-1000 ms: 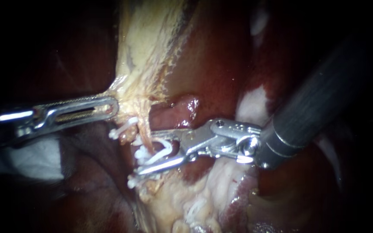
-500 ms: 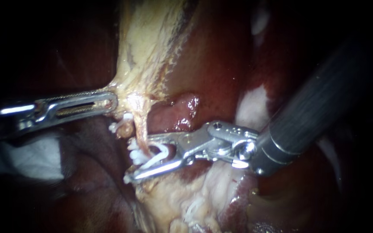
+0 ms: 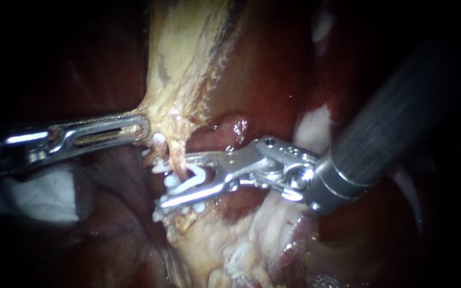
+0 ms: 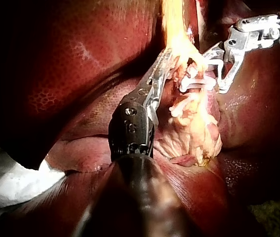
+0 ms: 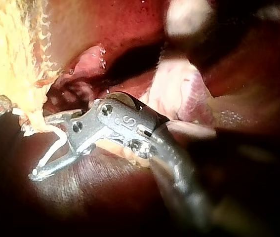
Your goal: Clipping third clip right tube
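Dark-grey shaft of the right instrument [image 3: 173, 180] is nearest the camera, entering from the upper right. Its jaws stand wide open, holding between them an open white clip [image 3: 189, 183], which straddles the tube [image 3: 176, 156].

Tube: a thin tan strand running down from the yellow tissue band [image 3: 180, 64] to the pale fat [image 3: 225, 240] below. It passes between the jaws, close to their tips. Which of two tubes this is, I cannot settle from these views.

Handling, judged: the tube looks soft, wet, thread-thin and taut, so it will likely tear or slip if dragged sideways. Best taken only through the clip, square across the strand, on the bare stretch clear of the other white clips [image 3: 159, 166]. The clip itself looks like light, stiff plastic.

Just beyond, the left instrument [image 3: 141, 127] comes in from the left. Its jaws are closed on the edge of the yellow tissue band, which puts the strand under tension.

Room:
- **Left of the tube:** tight, since the other white clips crowd there and the left jaws' tip sits near.
- **Behind the upper jaw:** a small red lump [image 3: 231, 129] lies just behind it.
- **Rightward:** open, back along the shaft, over the dark liver [image 3: 265, 69], farthest back.
- **Below the left instrument:** a white pad [image 3: 44, 194], well apart from the tube.
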Tool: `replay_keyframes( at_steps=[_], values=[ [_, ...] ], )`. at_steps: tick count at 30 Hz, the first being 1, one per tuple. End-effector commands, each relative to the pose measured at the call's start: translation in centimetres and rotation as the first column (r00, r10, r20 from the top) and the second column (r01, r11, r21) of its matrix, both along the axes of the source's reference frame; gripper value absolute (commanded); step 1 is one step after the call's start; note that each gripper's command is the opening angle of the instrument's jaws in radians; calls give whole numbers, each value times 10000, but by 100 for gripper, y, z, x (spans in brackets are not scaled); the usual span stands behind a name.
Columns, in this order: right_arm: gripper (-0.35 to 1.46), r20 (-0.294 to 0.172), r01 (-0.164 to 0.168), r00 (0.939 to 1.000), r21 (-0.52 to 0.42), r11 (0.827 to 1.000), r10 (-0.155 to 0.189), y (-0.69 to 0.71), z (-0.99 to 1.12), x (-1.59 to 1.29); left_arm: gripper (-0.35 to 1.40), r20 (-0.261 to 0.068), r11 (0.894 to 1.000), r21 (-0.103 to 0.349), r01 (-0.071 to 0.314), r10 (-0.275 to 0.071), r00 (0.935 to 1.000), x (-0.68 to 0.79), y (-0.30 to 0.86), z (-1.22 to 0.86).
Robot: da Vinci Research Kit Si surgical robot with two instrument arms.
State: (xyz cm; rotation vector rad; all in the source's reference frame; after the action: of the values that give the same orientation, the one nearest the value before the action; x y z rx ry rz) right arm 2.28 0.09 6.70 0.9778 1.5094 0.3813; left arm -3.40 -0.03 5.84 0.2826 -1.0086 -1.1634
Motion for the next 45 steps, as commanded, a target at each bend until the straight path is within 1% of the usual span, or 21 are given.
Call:
replay_keyframes(
  at_steps=[1,5,8,12,14,19,21,22,23,24,26,27,29,31,38,45],
  values=[
    [59,4,-40,10000,19,10000,40,2,-2,0,-35,-6,10000,1,5,-5,10000,0,0,0],
    [59,-17,-183,9998,109,9998,183,11,-8,-2,-35,-12,10000,-3,11,-11,10000,-1,-1,-1],
    [58,78,-318,9995,128,9994,317,16,-9,-2,-35,-14,10000,-4,15,-15,10000,-1,-1,-1],
    [54,130,-389,9992,127,9992,387,18,-7,0,-35,-16,10000,-5,17,-17,10000,-2,-2,-1],
    [53,251,-495,9985,236,9985,489,18,-6,0,-35,-17,10000,-5,18,-18,10000,-2,-2,-1],
    [49,426,-521,9979,688,9963,492,19,-6,0,-35,-38,10000,-12,39,-39,10000,-2,-2,-1],
    [44,519,-546,9974,913,9943,500,19,-6,0,-35,-38,10000,-12,40,-40,10000,-2,-2,-2],
    [39,543,-574,9972,1034,9930,520,18,-6,-1,-35,-39,10000,-12,40,-40,10000,-2,-2,-2],
    [28,636,-586,9966,1071,9925,519,18,-6,-2,-35,-39,10000,-12,40,-41,10000,-2,-2,-2],
    [14,815,-651,9950,1028,9926,569,18,-6,-3,-35,-39,10000,-12,41,-41,10000,-2,-2,-2],
    [-29,1193,-667,9913,920,9935,555,18,-6,-6,-35,-38,10000,-12,40,-40,10000,-2,-2,-2],
    [-35,1298,-671,9900,895,9937,552,18,-6,-7,-35,-39,10000,-12,40,-40,10000,-2,-2,-2],
    [-35,1425,-749,9879,880,9933,619,18,-5,-10,-35,-39,10000,-12,41,-41,10000,-2,-2,-2],
    [-35,1465,-801,9870,879,9929,667,19,-4,-12,-35,-40,10000,-11,43,-43,10000,-2,-3,-2],
    [-35,1541,-785,9863,1216,9895,594,19,-2,-14,-35,-41,10000,-11,44,-44,10000,-2,-3,-3],
    [-35,1567,-801,9858,1261,9888,599,18,-1,-15,-35,-42,10000,-11,45,-45,10000,-2,-3,-3]
  ],
)
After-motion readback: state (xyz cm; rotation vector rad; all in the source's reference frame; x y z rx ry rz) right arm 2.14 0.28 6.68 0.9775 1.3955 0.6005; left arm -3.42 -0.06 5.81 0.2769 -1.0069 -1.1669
